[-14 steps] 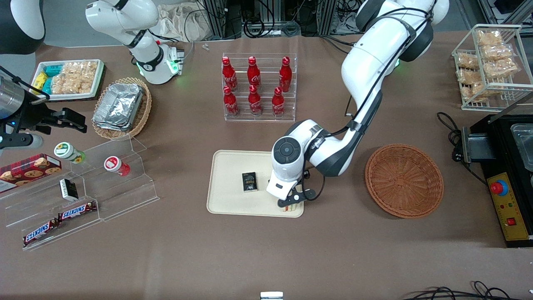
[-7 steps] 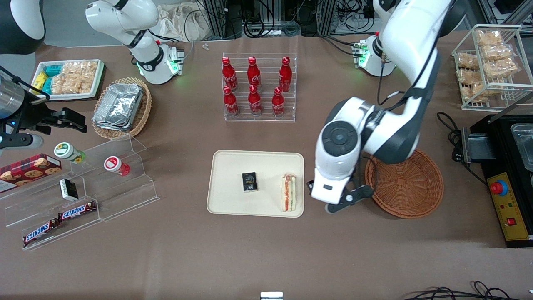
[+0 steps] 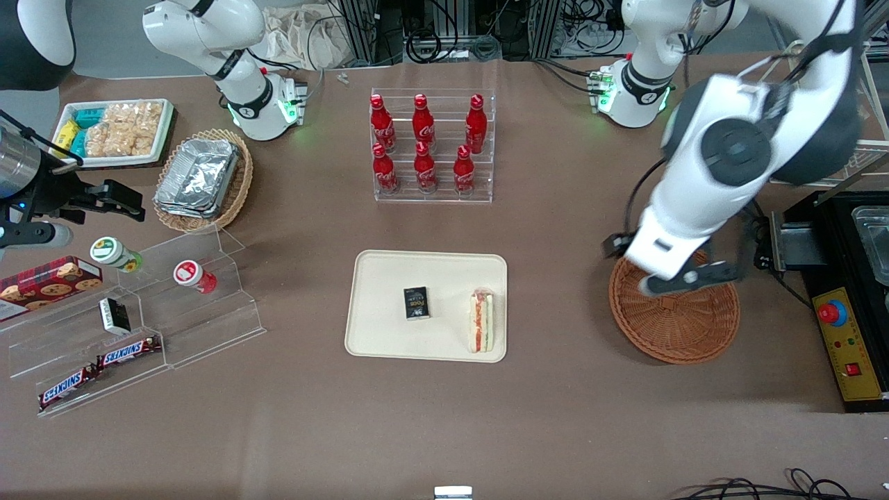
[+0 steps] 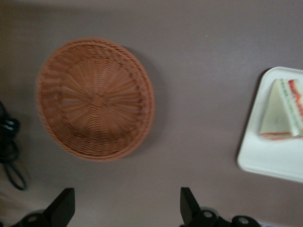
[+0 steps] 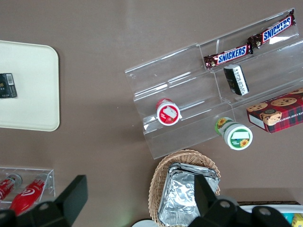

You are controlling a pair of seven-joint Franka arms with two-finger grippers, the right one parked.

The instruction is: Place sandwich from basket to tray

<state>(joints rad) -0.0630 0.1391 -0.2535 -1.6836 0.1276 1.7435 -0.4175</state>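
- The sandwich [image 3: 482,321] lies on the tray [image 3: 389,292], at its edge toward the basket [image 3: 684,333].
- The gripper [image 3: 684,279] hangs above the basket's twelve o'clock rim, fingers [image 4: 64,206] spread wide, holding nothing.

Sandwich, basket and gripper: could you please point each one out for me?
sandwich [image 3: 481,321], front view, on its red and green filling edge.
basket [image 4: 97,99], left wrist view, on its woven centre.
gripper [image 3: 684,279], front view, between its open fingers, above the basket.
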